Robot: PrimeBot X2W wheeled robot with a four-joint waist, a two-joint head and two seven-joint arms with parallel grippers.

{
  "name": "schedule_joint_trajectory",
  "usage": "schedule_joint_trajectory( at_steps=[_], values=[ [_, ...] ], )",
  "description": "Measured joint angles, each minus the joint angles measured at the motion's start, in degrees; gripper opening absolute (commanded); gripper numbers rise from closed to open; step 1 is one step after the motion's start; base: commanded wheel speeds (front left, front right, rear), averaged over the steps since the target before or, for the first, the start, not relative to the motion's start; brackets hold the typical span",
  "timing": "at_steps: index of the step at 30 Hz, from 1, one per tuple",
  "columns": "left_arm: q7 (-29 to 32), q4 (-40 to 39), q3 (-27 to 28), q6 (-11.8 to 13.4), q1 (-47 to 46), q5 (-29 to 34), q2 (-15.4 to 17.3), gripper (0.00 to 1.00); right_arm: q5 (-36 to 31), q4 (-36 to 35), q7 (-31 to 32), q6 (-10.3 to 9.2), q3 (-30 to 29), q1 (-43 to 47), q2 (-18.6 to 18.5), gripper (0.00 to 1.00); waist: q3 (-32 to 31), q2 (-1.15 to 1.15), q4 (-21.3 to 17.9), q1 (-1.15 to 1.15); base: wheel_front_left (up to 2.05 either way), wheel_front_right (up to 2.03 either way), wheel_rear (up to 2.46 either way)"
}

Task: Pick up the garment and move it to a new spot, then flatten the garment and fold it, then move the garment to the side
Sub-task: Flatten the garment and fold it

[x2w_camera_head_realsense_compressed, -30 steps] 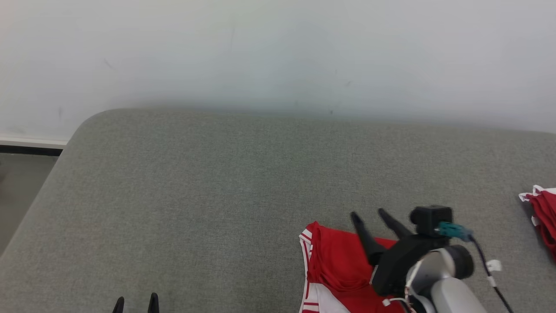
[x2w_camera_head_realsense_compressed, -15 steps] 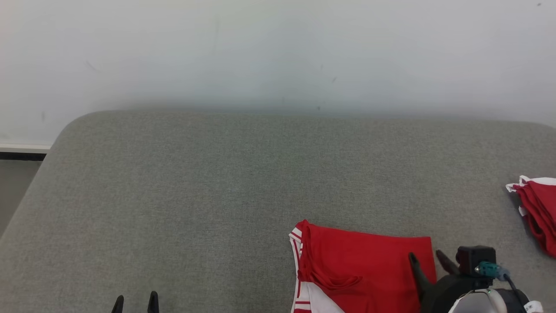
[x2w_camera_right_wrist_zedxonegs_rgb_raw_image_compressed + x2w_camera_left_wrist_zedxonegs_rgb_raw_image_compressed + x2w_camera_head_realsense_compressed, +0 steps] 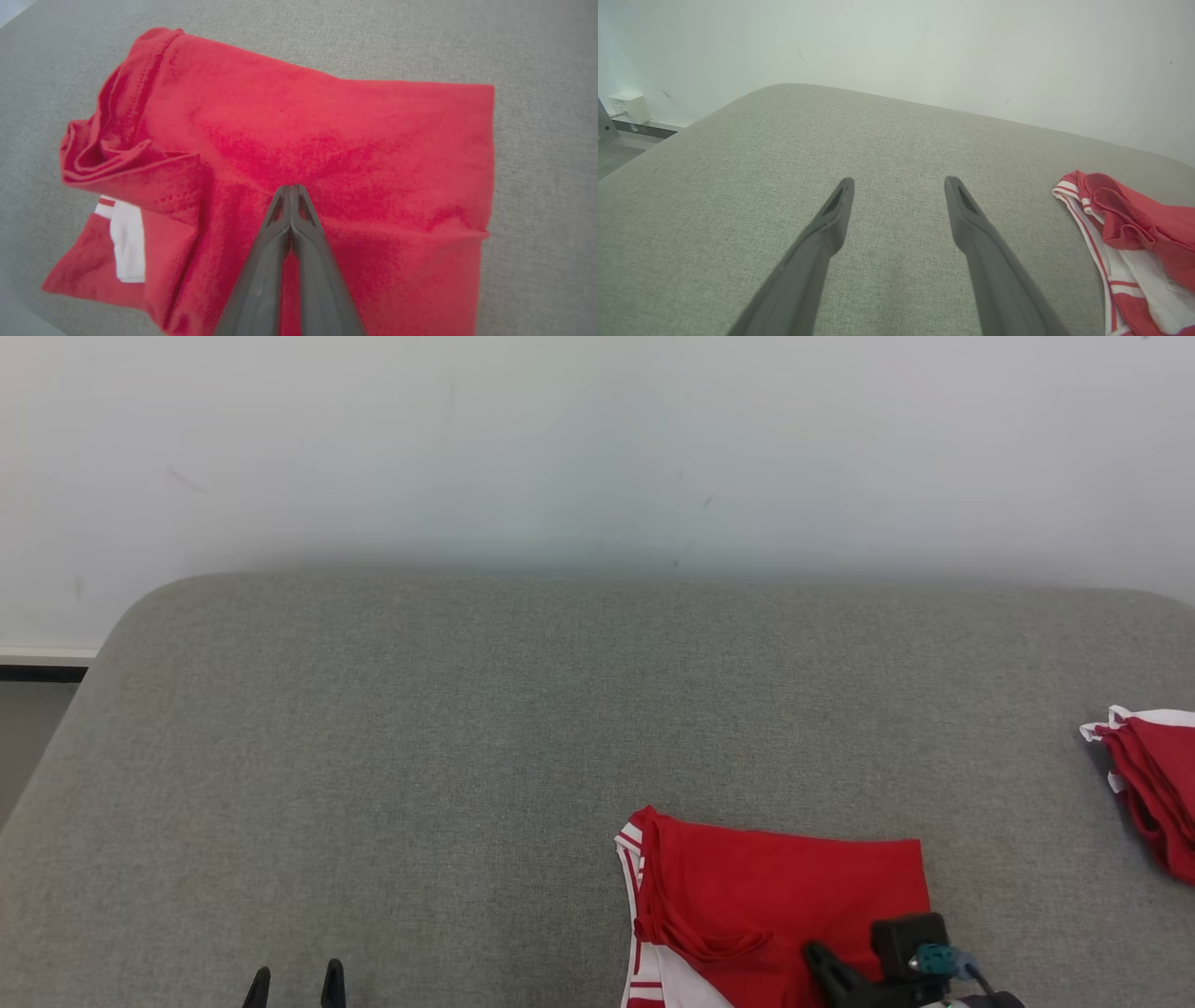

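**A:** While you are checking the right wrist view, where is the garment (image 3: pixel 327 140) lying?

**B:** You are looking at it lying folded on the grey worktop (image 3: pixel 420 709). Your right end effector (image 3: pixel 292 189) is pointing at its middle, fingers (image 3: pixel 275 261) pressed together, no cloth between them. Your left end effector (image 3: pixel 899 184) is standing wide open over bare worktop, empty.
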Motion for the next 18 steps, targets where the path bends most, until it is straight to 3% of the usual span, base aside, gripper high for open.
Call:
schedule_joint_trajectory(
  at_steps=[12, 18],
  values=[
    [0.00, 0.46, -0.30, 0.00, -0.21, -0.16, 0.19, 1.00, 2.87, 3.05, 1.07, 0.00, 13.85, -1.38, 0.30, 0.00, 0.18, 0.00, 1.17, 0.00, 0.00, 0.00, 0.00],
    [0.00, 0.55, -0.38, 0.00, -0.29, -0.35, 0.20, 1.00, 10.94, 2.65, 0.92, 0.00, 24.47, -3.21, 0.38, 0.00, 0.16, 0.00, 1.24, 0.00, 0.00, 0.00, 0.00]
  ],
)
